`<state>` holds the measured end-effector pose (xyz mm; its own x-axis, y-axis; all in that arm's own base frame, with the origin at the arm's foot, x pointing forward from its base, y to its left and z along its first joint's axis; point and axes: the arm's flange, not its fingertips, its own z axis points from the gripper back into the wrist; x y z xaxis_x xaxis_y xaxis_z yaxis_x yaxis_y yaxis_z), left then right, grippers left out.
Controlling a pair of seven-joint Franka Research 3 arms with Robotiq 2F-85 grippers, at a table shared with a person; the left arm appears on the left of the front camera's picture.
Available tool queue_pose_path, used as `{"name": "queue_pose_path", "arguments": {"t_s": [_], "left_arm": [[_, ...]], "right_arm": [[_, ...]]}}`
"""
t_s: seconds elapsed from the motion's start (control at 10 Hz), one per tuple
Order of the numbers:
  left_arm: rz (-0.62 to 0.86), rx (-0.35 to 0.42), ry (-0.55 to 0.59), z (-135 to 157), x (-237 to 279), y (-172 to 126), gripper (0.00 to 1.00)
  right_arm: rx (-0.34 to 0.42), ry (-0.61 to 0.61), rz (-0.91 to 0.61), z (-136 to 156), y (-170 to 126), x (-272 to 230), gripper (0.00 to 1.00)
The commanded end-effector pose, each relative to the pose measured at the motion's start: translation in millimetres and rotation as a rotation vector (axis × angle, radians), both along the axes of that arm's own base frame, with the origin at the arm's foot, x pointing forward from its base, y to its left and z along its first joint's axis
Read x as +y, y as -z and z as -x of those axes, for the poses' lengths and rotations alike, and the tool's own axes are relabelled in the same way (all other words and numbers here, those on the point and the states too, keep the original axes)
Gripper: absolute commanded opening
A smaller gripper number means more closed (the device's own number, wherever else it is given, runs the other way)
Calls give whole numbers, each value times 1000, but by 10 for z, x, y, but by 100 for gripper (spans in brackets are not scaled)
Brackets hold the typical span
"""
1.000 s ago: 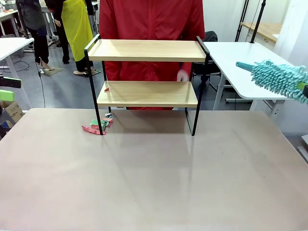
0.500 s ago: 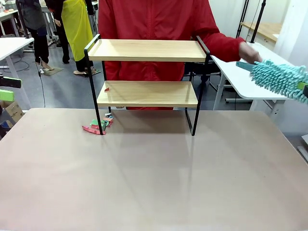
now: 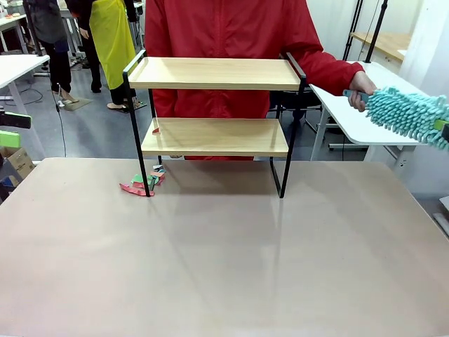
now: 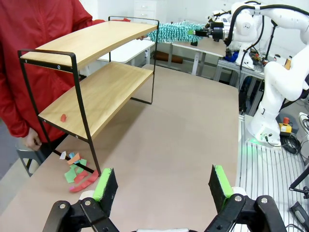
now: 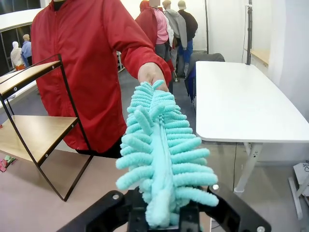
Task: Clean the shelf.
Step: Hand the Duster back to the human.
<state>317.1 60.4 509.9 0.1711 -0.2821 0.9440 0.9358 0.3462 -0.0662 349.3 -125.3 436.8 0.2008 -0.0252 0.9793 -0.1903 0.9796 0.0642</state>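
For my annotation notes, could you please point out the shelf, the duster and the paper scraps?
shelf [image 3: 214, 73], front view, top board.
duster [image 5: 159, 145], right wrist view, fluffy head.
paper scraps [image 3: 144, 184], front view, pile by the shelf's leg.

The teal duster [image 3: 410, 114] runs off the front view's right edge. In the right wrist view, its fringe hides the right gripper's [image 5: 161, 215] fingertips. The shelf [image 5: 34, 128] is cut by the frame's left edge. Scraps [image 3: 144, 182] by its leg are too small to identify.
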Motion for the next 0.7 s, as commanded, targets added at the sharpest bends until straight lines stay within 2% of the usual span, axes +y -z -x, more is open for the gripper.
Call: {"name": "queue_pose_path", "arguments": {"t_s": [0.0,0.1,0.2,0.3,0.5,0.6], "left_arm": [[29,-7,-1,-9,-10,-29,100],[29,-7,-1,-9,-10,-29,100],[29,-7,-1,-9,-10,-29,100],[29,-7,-1,-9,-10,-29,100],[29,-7,-1,-9,-10,-29,100],[29,-7,-1,-9,-10,-29,100]], "right_arm": [[-1,-2,3,15,-19,-25,16],[0,0,0,0,0,0,68],[2,-16,-3,66,-40,27,73],[7,-11,1,101,-74,36,100],[17,-7,3,148,-135,46,100],[13,3,-17,168,-219,32,96]]}}
